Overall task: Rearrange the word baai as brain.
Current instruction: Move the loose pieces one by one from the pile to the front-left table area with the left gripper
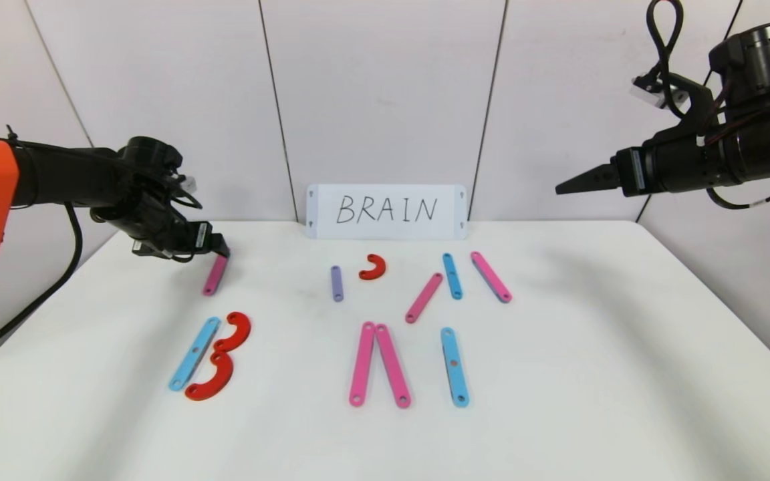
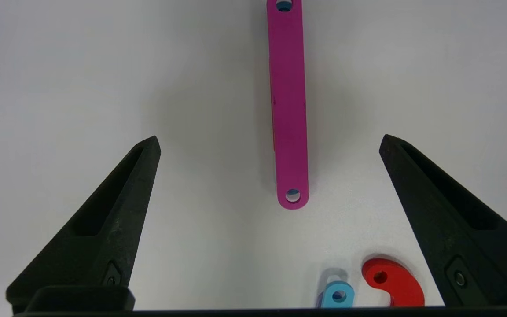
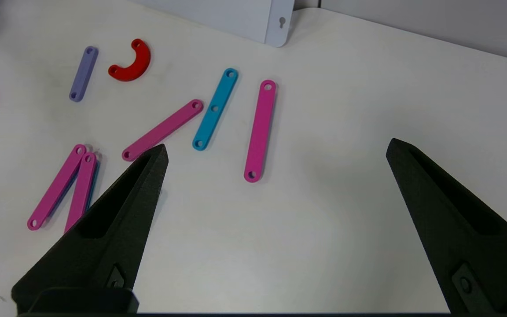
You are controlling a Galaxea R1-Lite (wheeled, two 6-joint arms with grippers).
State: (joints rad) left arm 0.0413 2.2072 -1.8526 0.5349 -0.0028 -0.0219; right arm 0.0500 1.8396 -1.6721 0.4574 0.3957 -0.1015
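So the white table (image 1: 559, 374) has the letter pieces spread across it, with a BRAIN card (image 1: 386, 211) propped against the back wall. Up front there's a B made from a blue strip (image 1: 194, 353) and two red curves (image 1: 224, 357), then two pink strips (image 1: 378, 364) leaning into an upside-down V, then a lone blue strip (image 1: 454, 367). Behind those sit a short purple strip (image 1: 337, 283), a small red curve (image 1: 373, 267) and three more strips, pink, blue, pink.

The left gripper (image 1: 214, 248) hangs low at the back left, jaws spread wide and holding nothing. Right under it lies a loose pink strip (image 2: 288, 105). In the left wrist view the strip's long axis runs straight away from the jaws, between the two tips and a bit past them, so I'd guess closing across its narrow width would be the natural grab.

The right gripper (image 1: 582, 182) is parked high on the right, well clear of everything, jaws also wide and empty. The left arm is far nearer that strip.

In the head view the strip's far end is hidden under the left gripper, and in the wrist view it's cut off at the frame edge.
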